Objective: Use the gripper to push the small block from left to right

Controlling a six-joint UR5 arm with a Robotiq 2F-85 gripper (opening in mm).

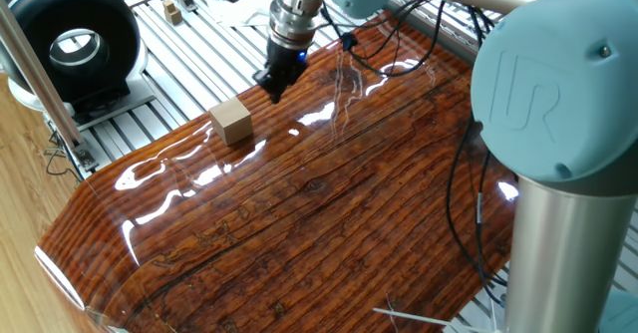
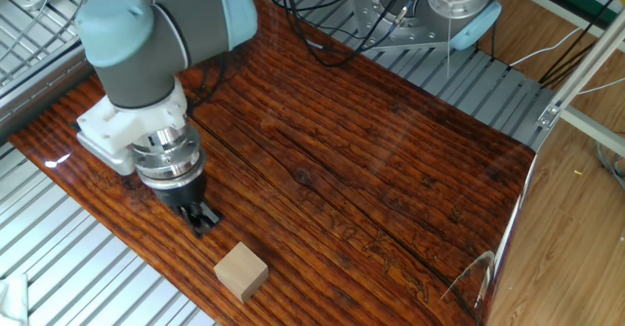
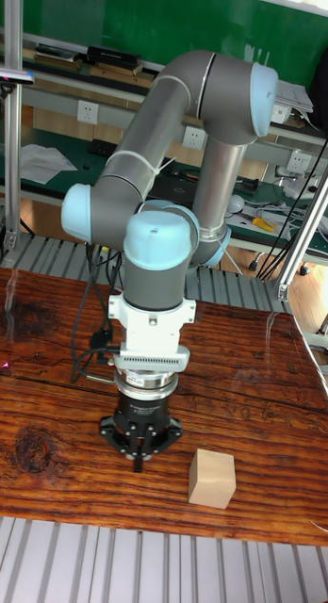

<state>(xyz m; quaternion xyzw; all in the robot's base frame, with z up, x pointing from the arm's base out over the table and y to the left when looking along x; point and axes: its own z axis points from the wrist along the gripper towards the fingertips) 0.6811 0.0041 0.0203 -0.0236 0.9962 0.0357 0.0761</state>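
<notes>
Gripper [image 3: 138, 458] hangs just above the table [image 3: 258, 396] with its black fingers pressed together, gripping nothing; the small block [image 3: 212, 478] sits near the front edge, apart from the fingertips and to their right in the tall fixed view (no contact now); a push should run sideways toward it, once the tips drop lower.
</notes>
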